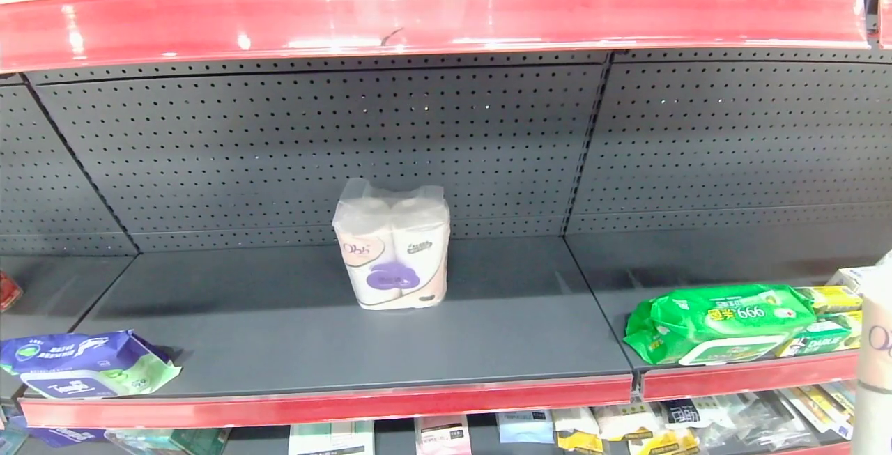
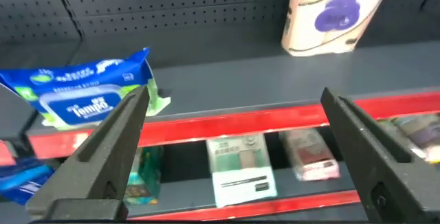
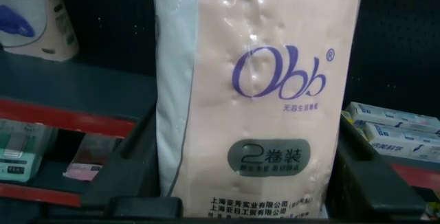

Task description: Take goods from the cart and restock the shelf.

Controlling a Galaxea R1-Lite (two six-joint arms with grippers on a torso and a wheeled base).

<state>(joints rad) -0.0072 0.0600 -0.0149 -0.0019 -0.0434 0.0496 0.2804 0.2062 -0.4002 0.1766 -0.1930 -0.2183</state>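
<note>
Over to the right tool (image 3: 247,138): it is clamped on the held pack (image 3: 261,80), a tall peach-and-white pack of paper rolls, with one dark finger (image 3: 130,162) pressed against each flank and the pack upright between them. The landmark here is the standing pack (image 1: 391,246), a matching twin-roll pack upright on the grey shelf (image 1: 279,315), roughly mid-bay and nearer the pegboard back than the red front rail (image 1: 327,403). The held pack sits well off to the right of the standing pack, out in front of the rail and not on the shelf. Now the left tool (image 2: 234,99): jaws spread wide, nothing between them, touching nothing, hovering out in front of the rail to the left of the standing pack. A blue wipes pack (image 1: 83,371) lies flat at the shelf's front edge, well to the left of the standing pack. A green wipes pack (image 1: 718,322) lies flat in the next bay, well to its right, with small boxes (image 1: 833,302) just beyond. Below the standing pack, under the rail, packets (image 2: 240,169) fill the lower shelf.
</note>
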